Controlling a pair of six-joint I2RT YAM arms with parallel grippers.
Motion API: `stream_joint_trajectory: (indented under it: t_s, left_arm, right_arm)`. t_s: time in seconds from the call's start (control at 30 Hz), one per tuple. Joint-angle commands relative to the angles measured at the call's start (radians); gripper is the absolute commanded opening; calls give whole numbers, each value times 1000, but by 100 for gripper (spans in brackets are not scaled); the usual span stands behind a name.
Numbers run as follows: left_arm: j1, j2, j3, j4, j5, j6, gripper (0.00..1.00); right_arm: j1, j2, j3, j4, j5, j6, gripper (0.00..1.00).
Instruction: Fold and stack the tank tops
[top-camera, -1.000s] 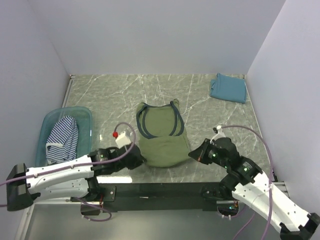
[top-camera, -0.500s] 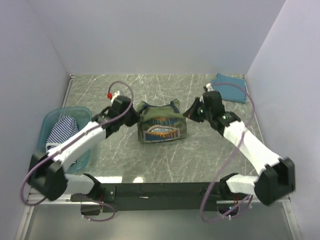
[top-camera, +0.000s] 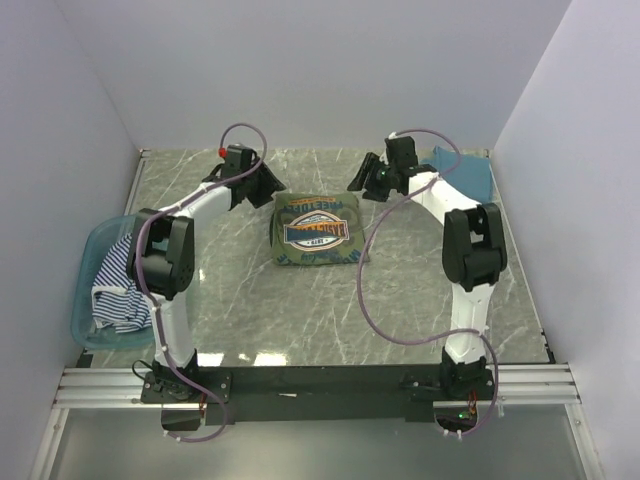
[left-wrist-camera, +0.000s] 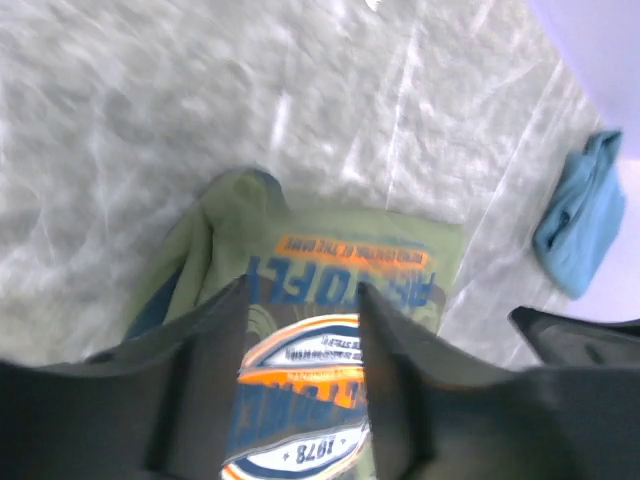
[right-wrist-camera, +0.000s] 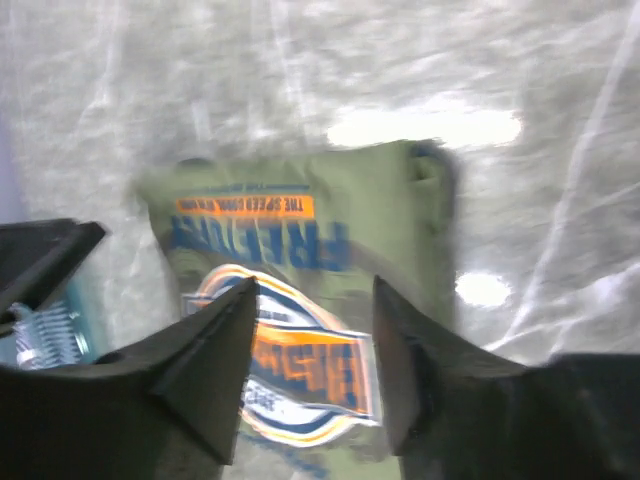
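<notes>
The olive-green tank top (top-camera: 315, 230) lies folded on the marble table, its oval print facing up (left-wrist-camera: 330, 300) (right-wrist-camera: 300, 225). My left gripper (top-camera: 263, 186) hovers open just off its far left corner, with nothing between the fingers (left-wrist-camera: 300, 305). Off the far right corner, my right gripper (top-camera: 366, 180) is also open and empty (right-wrist-camera: 312, 295). The teal-blue tank top (top-camera: 472, 172) lies folded at the far right corner (left-wrist-camera: 580, 225), partly behind the right arm. The striped tank top (top-camera: 115, 285) sits crumpled in the tub.
A translucent teal tub (top-camera: 88, 262) stands at the left edge. White walls close in the table on the left, back and right. The arms' cables loop above the far half of the table.
Both arms swept from the near edge to the far side, carrying the green top's lower half over so the print shows. Both grippers then opened and let go of it.
</notes>
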Motion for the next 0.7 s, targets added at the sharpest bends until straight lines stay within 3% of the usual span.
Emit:
stream_joint_trajectory:
  t_s: [0.0,0.17,0.27,0.4,0.47,0.67]
  left_arm:
    - [29,4,44,101,69,42,59]
    - [28,-77,-6,15,-18,40,61]
    - [5,-125,-57,-40,-89,29,55]
    - [-46,-165,-152,-68,-109,19,54]
    - [-52,-173,-215,-48,-111,2,54]
    - [-52,-186,-315,-19,-53,-3,53]
  right_arm:
    - [-19,11,94,-30,11,-51,63]
    - [-28,-87,41,-111,129,-75,66]
    - [-31,-166,-130,-30,77,-104,70]
    - [-40,-169,-264,42,-22,-172,73]
    - [-49,-146,-291,103,-130,-170,73]
    - [-50,-72,-299,195,-197,-187,74]
